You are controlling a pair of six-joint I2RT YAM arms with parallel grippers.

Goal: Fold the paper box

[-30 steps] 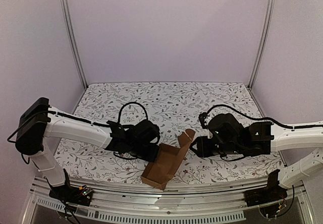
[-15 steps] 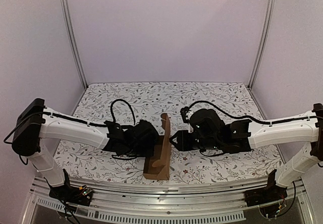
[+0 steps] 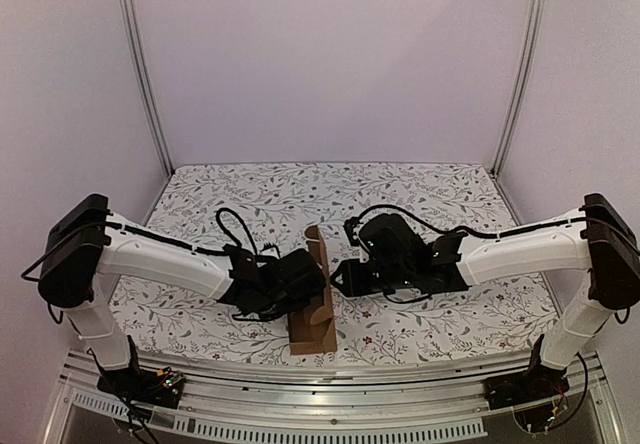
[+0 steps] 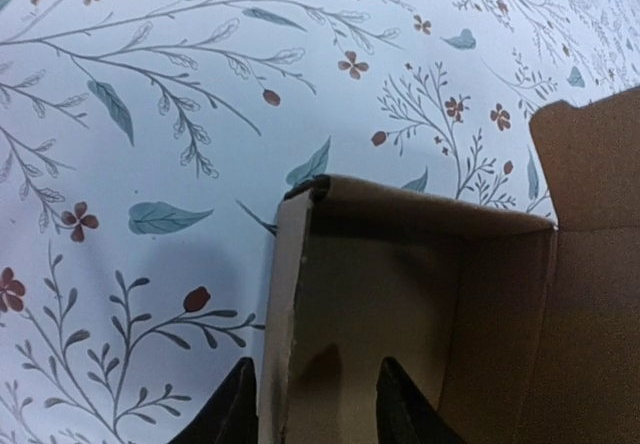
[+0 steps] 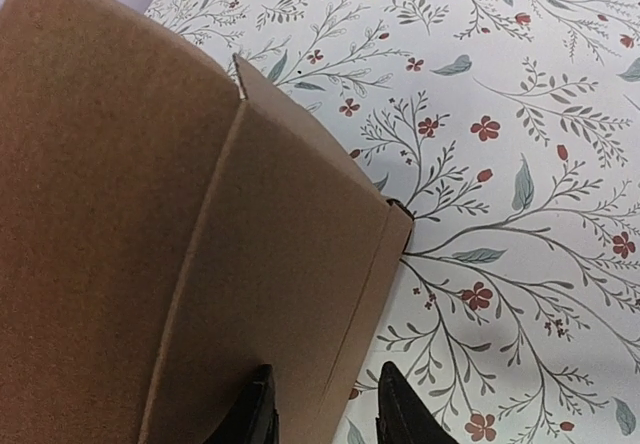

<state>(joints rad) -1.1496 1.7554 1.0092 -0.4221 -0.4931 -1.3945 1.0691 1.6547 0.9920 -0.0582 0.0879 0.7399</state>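
Observation:
The paper box (image 3: 312,330) is plain brown cardboard and stands partly folded near the table's front edge, with one panel raised upright between my two grippers. My left gripper (image 3: 306,286) is at its left side. In the left wrist view the left gripper (image 4: 315,364) is open and straddles the box's (image 4: 400,284) thin side wall, one finger outside, one inside, with a gap showing. My right gripper (image 3: 339,276) meets the raised panel from the right. The right wrist view shows the right gripper (image 5: 323,369) open against the box's (image 5: 150,214) outer face, both fingers outside the panel.
The table wears a white cloth with a floral print (image 3: 330,194). Metal frame posts (image 3: 140,74) stand at the back corners, pale walls beyond. A metal rail (image 3: 320,384) runs along the near edge just in front of the box.
The right arm has swept left, pushing the box's open flap up and over, so the box now stands narrow. The left gripper, shut a moment ago, has opened around the side wall.

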